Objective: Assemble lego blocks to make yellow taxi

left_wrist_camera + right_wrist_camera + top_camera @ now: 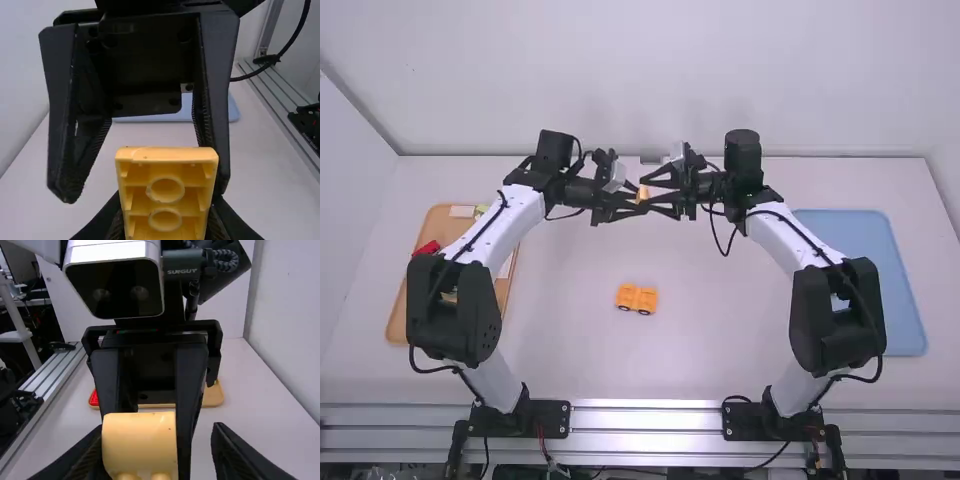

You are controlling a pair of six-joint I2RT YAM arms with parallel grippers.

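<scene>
Above the table's middle, my left gripper [634, 200] is shut on a small yellow block [643, 193]. My right gripper [662, 196] faces it from the other side, its fingers parted around the block. In the left wrist view the yellow block [166, 192] shows its hollow side with two rings, held in my left gripper [166, 220]. In the right wrist view a smooth face of the yellow block [140, 442] is close to one finger of my right gripper [160, 440], with a gap to the other. A yellow wheeled assembly [637, 298] rests on the table below.
A wooden tray [398, 318] with red, white and other pieces lies at the left, partly beneath the left arm. At the right, a blue tray [870, 250] lies partly beneath the right arm. The back wall [640, 80] rises behind both grippers.
</scene>
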